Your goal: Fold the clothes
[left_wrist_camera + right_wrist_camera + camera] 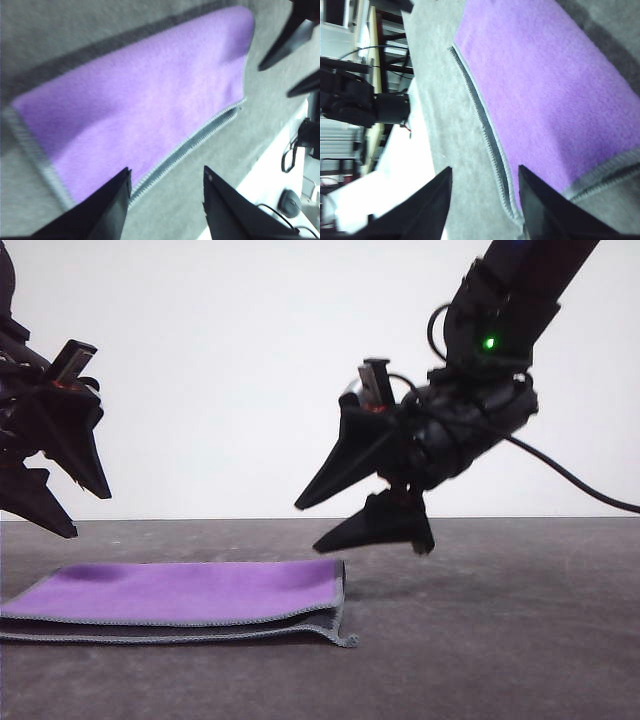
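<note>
While both arms hang above table (520, 640), left gripper (62, 508) & right gripper (322, 525) gape empty; folded cloth (190, 592) lies purple-side up.

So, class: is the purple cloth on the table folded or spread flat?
Folded. The cloth lies doubled over in the front view, purple face up, two grey stitched edges stacked along its near side, with both grippers open above it.

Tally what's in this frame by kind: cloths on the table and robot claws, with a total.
Folded purple cloth: 1
Robot claws: 2, the left claw and the right claw, both open and above the table, holding nothing
Total: 3
</note>
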Motion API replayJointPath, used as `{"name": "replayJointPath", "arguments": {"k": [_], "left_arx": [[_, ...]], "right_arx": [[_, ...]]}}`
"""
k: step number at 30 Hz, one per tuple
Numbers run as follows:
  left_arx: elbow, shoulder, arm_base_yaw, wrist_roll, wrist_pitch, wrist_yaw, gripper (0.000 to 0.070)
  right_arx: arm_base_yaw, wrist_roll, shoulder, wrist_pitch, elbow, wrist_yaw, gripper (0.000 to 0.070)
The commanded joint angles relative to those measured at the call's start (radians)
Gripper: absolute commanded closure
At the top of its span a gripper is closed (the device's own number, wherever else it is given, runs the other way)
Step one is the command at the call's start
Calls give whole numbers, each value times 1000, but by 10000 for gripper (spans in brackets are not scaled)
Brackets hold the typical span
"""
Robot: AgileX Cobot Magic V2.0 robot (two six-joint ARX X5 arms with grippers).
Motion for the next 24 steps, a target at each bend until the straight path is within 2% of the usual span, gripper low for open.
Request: {"name": "replayJointPath", "arguments": {"k": [1,6,10,16,20,24], "left_arx": [[21,-19,8,0,13,4,420],[23,-131,30,-34,69,-7,420],[23,-257,48,-91,120,-109,420],[22,-413,95,-127,114,-237,420],[22,-459,136,-143,114,-240,420],[20,-462,163,-154,111,-240,420]], "right_arx": [[3,-27,-32,-7,21,27,426],[2,-20,-180,-24,21,180,426],[3,5,-332,-60,21,295,426],[4,43,-549,-181,16,547,426],[3,96,-660,-186,-44,605,426],[3,163,-728,-96,-197,611,426]]}}
